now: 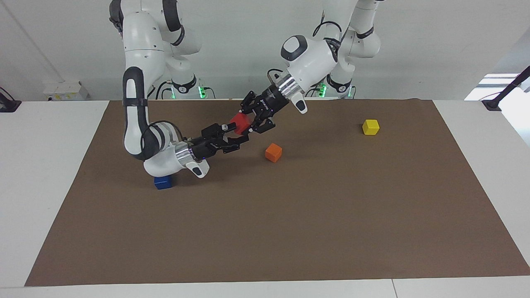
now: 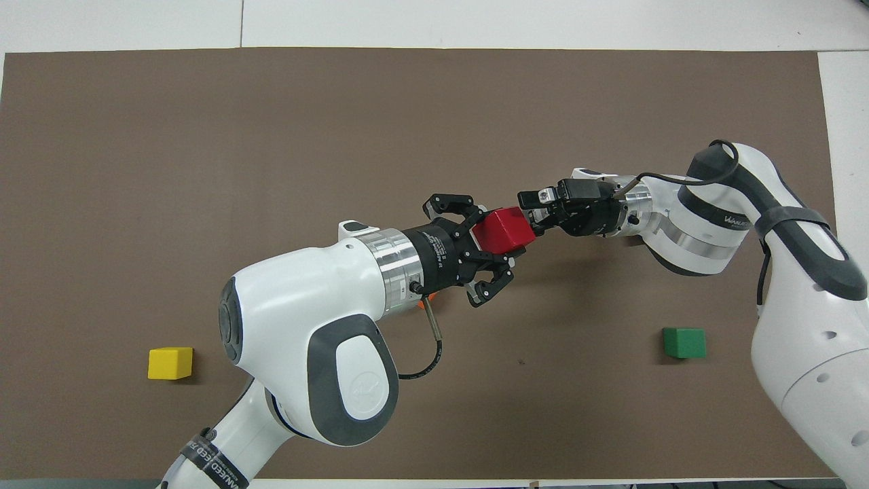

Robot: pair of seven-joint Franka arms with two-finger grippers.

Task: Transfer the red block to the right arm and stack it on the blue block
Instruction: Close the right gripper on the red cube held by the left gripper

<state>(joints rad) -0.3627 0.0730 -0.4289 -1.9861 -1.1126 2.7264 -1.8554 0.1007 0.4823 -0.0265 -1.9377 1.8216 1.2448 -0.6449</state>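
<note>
**Red cube held in the air between the two grippers**

The small bright red cube is off the table, a little above and left of the middle of the facing view and just right of centre in the overhead view. The left gripper, black and two-fingered on the white arm that comes down from the upper right of the facing view, is clamped on it, its outer links splayed to either side of the cube. In the overhead view that same gripper reaches in from the lower left.

The right gripper, on the white jointed right arm with black patches at the left of the facing view, points toward the cube with its fingers spread wide. One fingertip lies above the cube and one below it, so the cube sits between them. Whether they touch the cube cannot be told. In the overhead view this gripper comes in from the right and meets the cube's edge.

The small dark blue cube rests on the brown mat at the lower left of the facing view, partly tucked under the right arm's wrist. An orange cube lies on the mat just below and right of the grippers. A yellow cube sits at the right of that view, well apart from the others. A dark green cube shows at the lower right of the overhead view.
</note>
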